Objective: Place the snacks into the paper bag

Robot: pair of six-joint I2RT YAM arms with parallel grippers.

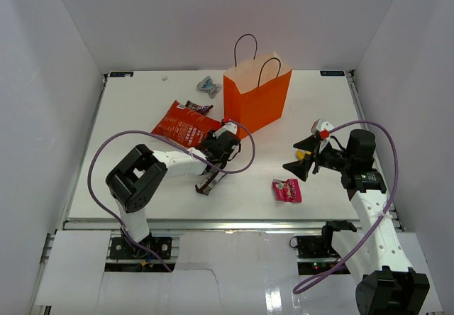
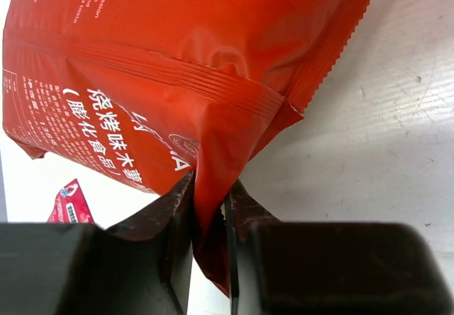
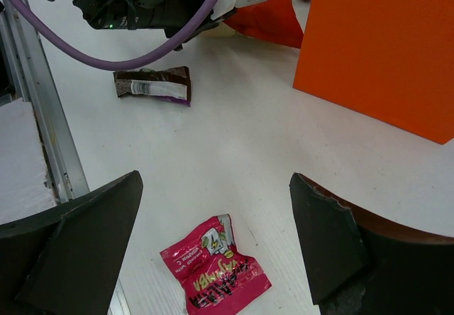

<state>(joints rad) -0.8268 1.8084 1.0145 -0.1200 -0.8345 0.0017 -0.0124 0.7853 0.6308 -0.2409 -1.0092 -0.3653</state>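
The large red chip bag lies left of the upright orange paper bag. My left gripper is shut on the chip bag's near edge; in the left wrist view the red foil is pinched between the fingers. My right gripper is open and empty, above the table. A pink packet lies on the table below its spread jaws and also shows in the top view. A brown candy bar lies near the left gripper. A second bar and a silvery-blue wrapper lie at the back.
White walls enclose the table on three sides. A metal rail runs along the table's near edge. The left arm's purple cable loops over the left side. A small yellow bit shows under the right gripper.
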